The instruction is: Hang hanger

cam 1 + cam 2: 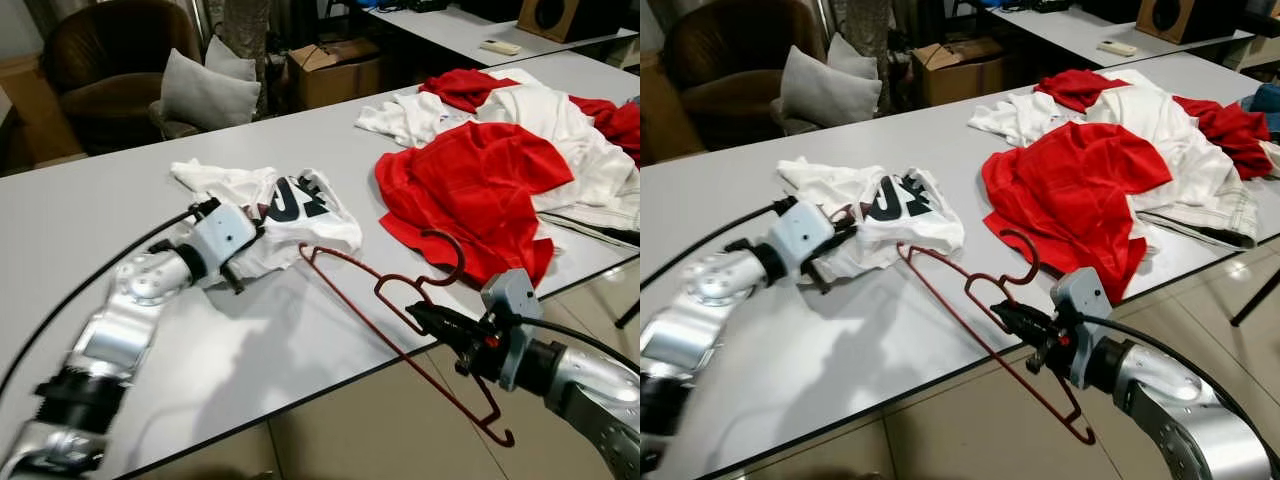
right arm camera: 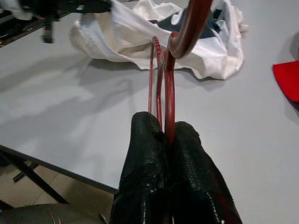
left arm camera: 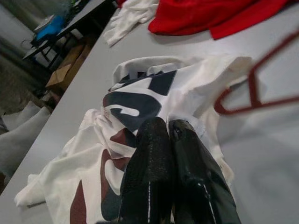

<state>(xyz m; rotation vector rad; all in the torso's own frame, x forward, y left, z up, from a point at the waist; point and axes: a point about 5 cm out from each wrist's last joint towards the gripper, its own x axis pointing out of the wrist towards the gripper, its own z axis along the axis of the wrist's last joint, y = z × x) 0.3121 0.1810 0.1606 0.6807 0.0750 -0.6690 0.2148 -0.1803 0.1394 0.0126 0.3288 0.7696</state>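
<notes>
Two grippers are at work over the long grey worktop (image 1: 300, 140): the right gripper (image 1: 425, 318) has its fingers closed on the dark red wire hanger (image 1: 400, 320) near its neck, holding it tilted over the worktop's near edge, while the left gripper (image 1: 232, 272) has its fingers pinched shut on the white printed shirt (image 1: 290, 210) lying just beyond the hanger. To do this step well, I judge the left should lift the shirt's neck opening clear so the right can feed one hanger shoulder in without snagging. Farther from the hanger lie a heap of red and white clothes (image 1: 500, 150), then a brown armchair (image 1: 110, 60) with grey cushions (image 1: 205, 90) and a cardboard box (image 1: 335, 70).
</notes>
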